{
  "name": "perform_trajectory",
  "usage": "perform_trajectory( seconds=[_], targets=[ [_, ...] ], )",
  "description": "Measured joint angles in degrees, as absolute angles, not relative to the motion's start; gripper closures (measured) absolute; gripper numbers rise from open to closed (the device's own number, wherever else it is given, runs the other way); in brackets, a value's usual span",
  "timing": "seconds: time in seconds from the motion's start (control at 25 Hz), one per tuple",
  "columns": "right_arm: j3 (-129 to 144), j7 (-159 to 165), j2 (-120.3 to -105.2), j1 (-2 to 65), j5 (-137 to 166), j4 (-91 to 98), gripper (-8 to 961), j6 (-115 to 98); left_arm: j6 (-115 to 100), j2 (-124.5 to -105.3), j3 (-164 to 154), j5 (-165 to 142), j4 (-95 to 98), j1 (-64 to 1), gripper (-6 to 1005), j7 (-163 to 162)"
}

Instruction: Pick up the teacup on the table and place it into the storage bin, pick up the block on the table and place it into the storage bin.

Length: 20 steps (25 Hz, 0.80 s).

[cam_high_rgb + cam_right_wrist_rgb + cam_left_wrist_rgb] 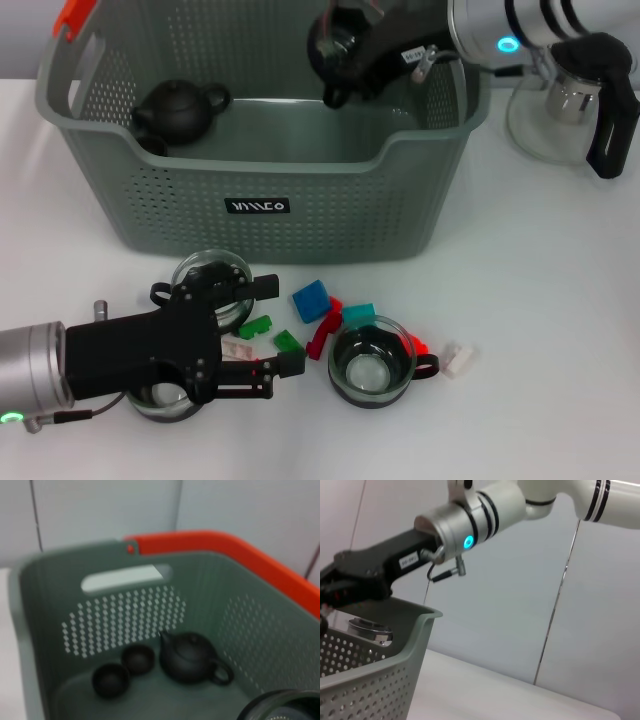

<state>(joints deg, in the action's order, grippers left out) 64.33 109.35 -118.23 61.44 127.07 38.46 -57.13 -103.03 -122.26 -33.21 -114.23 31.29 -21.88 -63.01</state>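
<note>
While the large grey-green perforated plastic storage bin [300, 190] already holds a black clay teapot [178, 108] and two small black cups [124, 669], the right gripper [335, 60] hangs over its far side carrying a glass teacup [280, 707]; a careless release could crack it against them. Before the bin, the left gripper [262, 330] stands wide open over scattered blocks, including a blue block [311, 298], and could jostle the black-handled glass teacup [372, 365].

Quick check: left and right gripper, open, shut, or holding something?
Left gripper: open, empty, well above the blocks on the table.
Right gripper: over the storage bin; holding a teacup.
</note>
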Motion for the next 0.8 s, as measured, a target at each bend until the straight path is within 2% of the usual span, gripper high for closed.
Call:
perform_trajectory(
  seconds=[0.24, 0.8],
  targets=[
    [65.03, 108.99, -118.82, 61.47, 129.27, 35.52, 904, -54.27, -103.03, -122.25, -33.23, -114.17, 31.21, -21.88, 52, -63.01],
    [66.67, 109.01, -118.8, 61.08, 129.47, 34.76, 904, -54.23, -103.01, -122.25, -33.22, -114.17, 31.02, -21.88, 51, -63.01]
  ],
)
